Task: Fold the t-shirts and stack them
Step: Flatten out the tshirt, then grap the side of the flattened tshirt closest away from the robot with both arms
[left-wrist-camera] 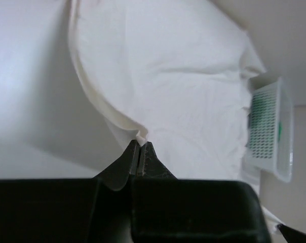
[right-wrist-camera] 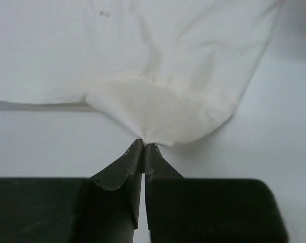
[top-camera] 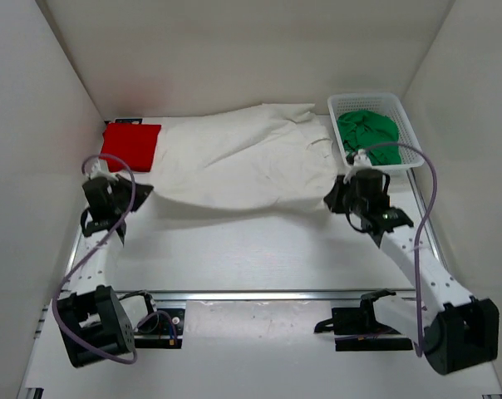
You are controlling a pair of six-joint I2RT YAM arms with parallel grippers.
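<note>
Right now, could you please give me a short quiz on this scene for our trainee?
1. True or false: the green t-shirt lies inside the basket.
2. Which shirt do the left tool and right tool pinch? A red, B white, C green.
3. Fill in: the folded red t-shirt lies to the ___ of the white t-shirt in the top view.
Key: 1 true; 2 B; 3 left.

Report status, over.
Left hand, right hand shut on white cloth t-shirt edge. Red cloth shirt folded, far left; green cloth shirt in white mesh basket. Nothing blocking.
</note>
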